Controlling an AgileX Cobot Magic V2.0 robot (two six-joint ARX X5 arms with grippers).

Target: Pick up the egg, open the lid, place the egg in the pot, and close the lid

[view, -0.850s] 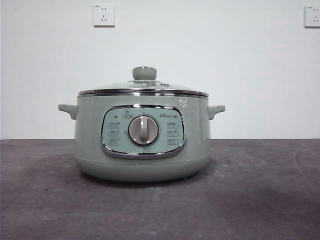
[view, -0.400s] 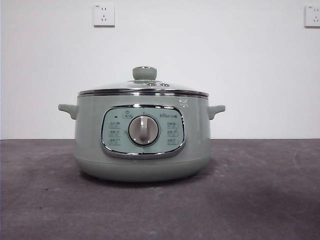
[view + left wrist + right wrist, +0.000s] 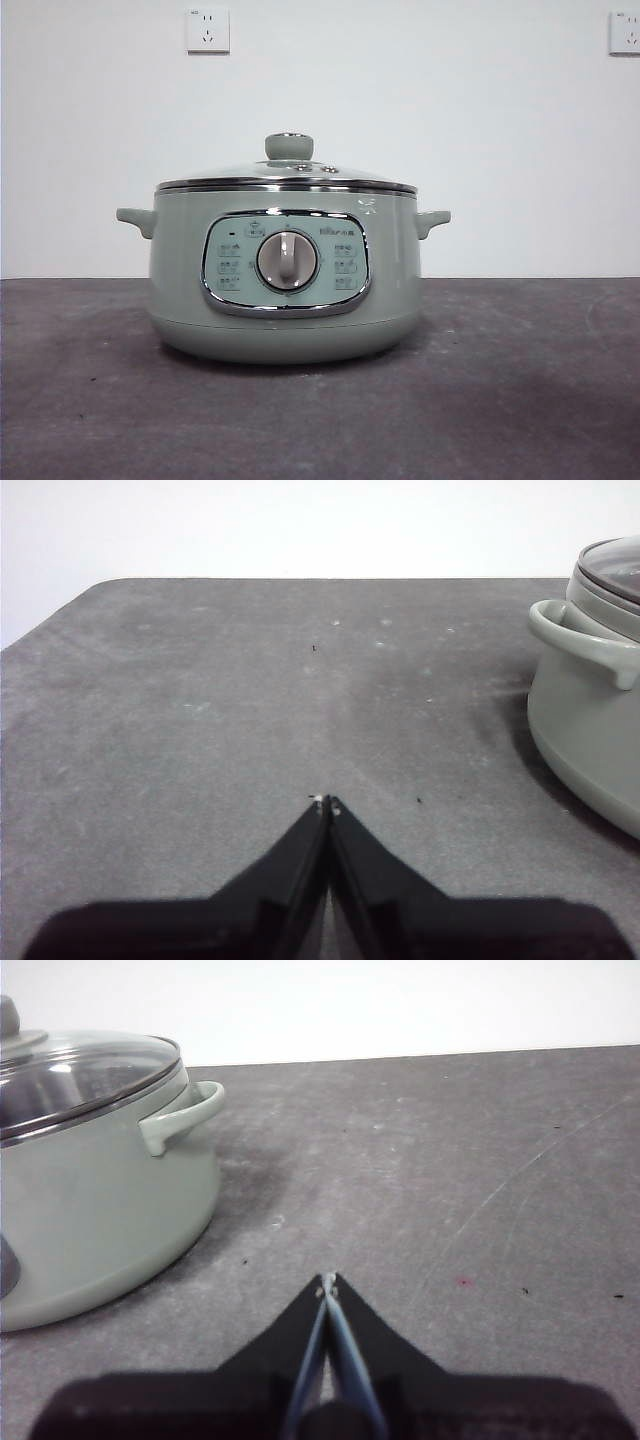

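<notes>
The pale sage-green pot [image 3: 285, 290] stands in the middle of the dark table, its control panel and dial facing the front camera. The glass lid [image 3: 288, 172] with its green knob rests shut on the pot. No egg shows in any view. My left gripper [image 3: 327, 804] is shut, hovering over bare table with the pot [image 3: 590, 720] off to one side. My right gripper [image 3: 327, 1282] is also shut with nothing in it, the pot [image 3: 95, 1180] and lid [image 3: 80, 1075] lying to its other side. Neither arm appears in the front view.
The grey table [image 3: 520, 400] stretches to a white wall carrying two sockets [image 3: 207, 30]. The table's rounded far corner [image 3: 95, 590] shows in the left wrist view.
</notes>
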